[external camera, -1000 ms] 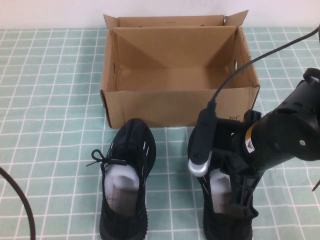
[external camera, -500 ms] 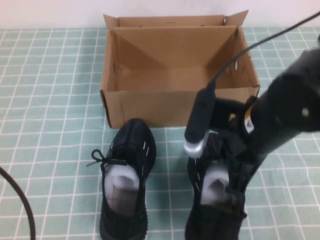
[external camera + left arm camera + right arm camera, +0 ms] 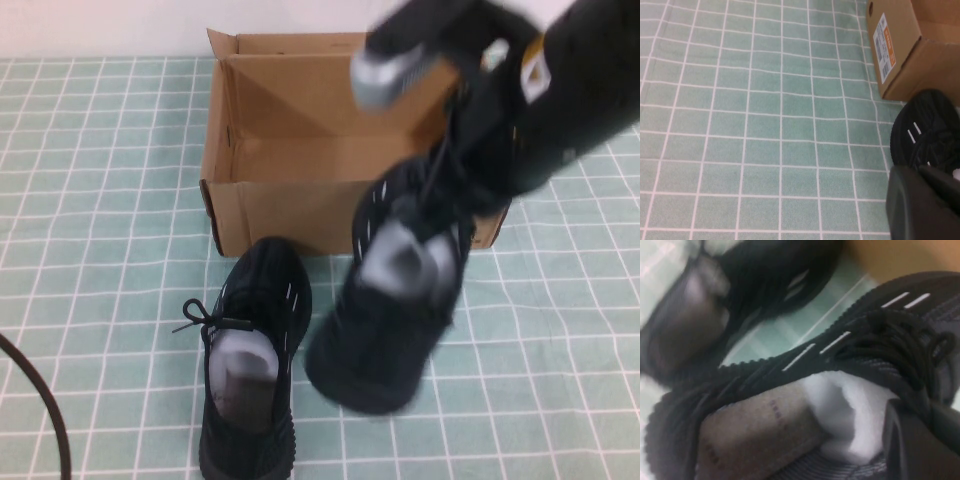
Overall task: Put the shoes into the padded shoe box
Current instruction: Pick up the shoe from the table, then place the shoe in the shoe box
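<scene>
My right gripper is shut on the collar of one black sneaker and holds it in the air, tilted, in front of the brown cardboard box's right front corner. In the right wrist view its white stuffing and laces show. The other black sneaker lies on the mat in front of the box, toe toward it. My left gripper is well above the mat at the left, beside that sneaker's toe, and out of the high view.
The box is open, with upright flaps and nothing inside. A green checked mat covers the table. A black cable curves across the near left corner. The box's label side shows in the left wrist view.
My right gripper has lifted the right sneaker off the mat and carried it up and toward the box. The left sneaker and the box have not moved.
</scene>
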